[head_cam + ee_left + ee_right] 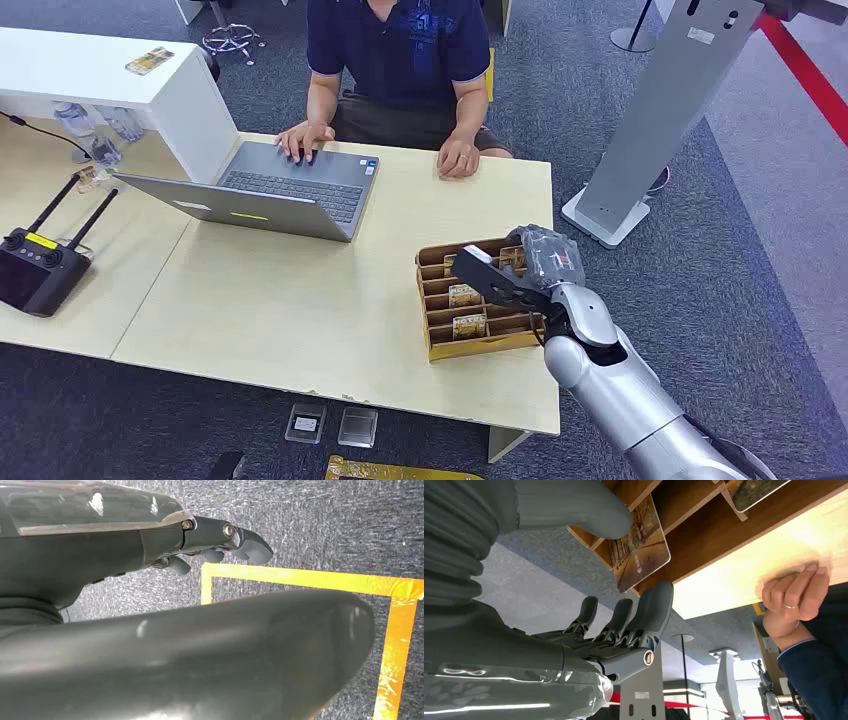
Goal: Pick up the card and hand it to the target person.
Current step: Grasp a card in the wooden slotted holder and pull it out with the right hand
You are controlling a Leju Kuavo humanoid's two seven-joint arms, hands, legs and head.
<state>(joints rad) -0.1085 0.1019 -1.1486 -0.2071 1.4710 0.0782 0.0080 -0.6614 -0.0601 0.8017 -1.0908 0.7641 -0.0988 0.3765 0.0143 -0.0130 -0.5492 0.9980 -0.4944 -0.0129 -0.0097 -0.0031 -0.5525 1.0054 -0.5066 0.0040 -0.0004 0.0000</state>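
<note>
Card (640, 547): standing in the wooden rack (478, 338) on the bench (300, 320).
Right hand (624, 615): fingers apart, thumb and fingers flanking the card, not yet pinching.
Handling: likely thin, stiff, slick; pinch the exposed edge.
Left hand (220, 540): fingers curled, empty.

The light wooden tabletop (300, 310) has a wide bare patch between the open grey laptop (270, 190) and the brown cardboard card rack (470, 300). The robot's right hand (515, 280) hangs over the rack's far-right end. The rack's thin walls leave narrow slots. A seated person's hands (458, 158) rest at the far edge, well apart from the rack.
</note>
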